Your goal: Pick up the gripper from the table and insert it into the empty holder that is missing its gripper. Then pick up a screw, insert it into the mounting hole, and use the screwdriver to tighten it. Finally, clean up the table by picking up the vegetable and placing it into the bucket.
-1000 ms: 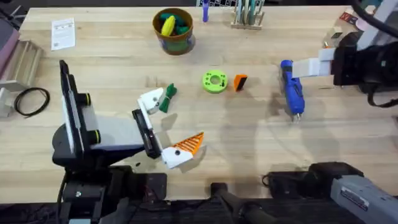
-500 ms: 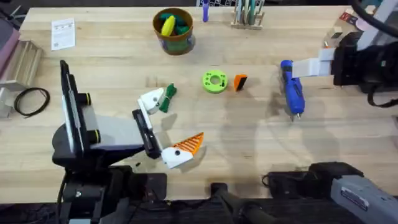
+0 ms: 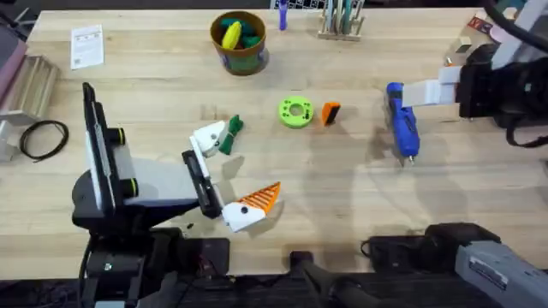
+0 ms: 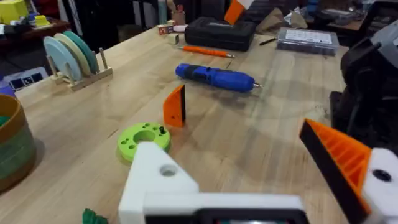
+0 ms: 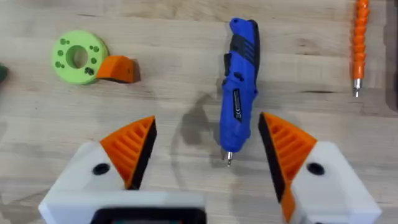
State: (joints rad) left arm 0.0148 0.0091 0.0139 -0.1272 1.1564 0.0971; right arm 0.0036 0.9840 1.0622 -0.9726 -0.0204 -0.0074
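The orange gripper [image 3: 330, 113] [image 4: 175, 106] [image 5: 118, 69] lies on the table beside a green disc [image 3: 295, 112]. My left gripper [image 3: 233, 171] [image 4: 249, 177] stands open near the front. One of its white mounts is the empty holder [image 3: 208, 135] [image 4: 158, 180]; the other carries an orange pad. The dark-green vegetable [image 3: 231, 134] lies against the empty holder. The blue screwdriver [image 3: 401, 120] [image 5: 239, 93] lies on the table to the right, and my right gripper [image 5: 208, 140] [image 3: 415, 92] hangs open above it. The bucket [image 3: 239, 56] at the back holds toy food. A black screw stands in the green disc.
A thin orange pen-like tool [image 5: 356, 43] and a black case [image 4: 221, 31] lie beyond the screwdriver. A rack of discs [image 3: 341, 19] stands at the back. A black cable coil [image 3: 43, 139] and a paper card [image 3: 86, 44] lie at the left.
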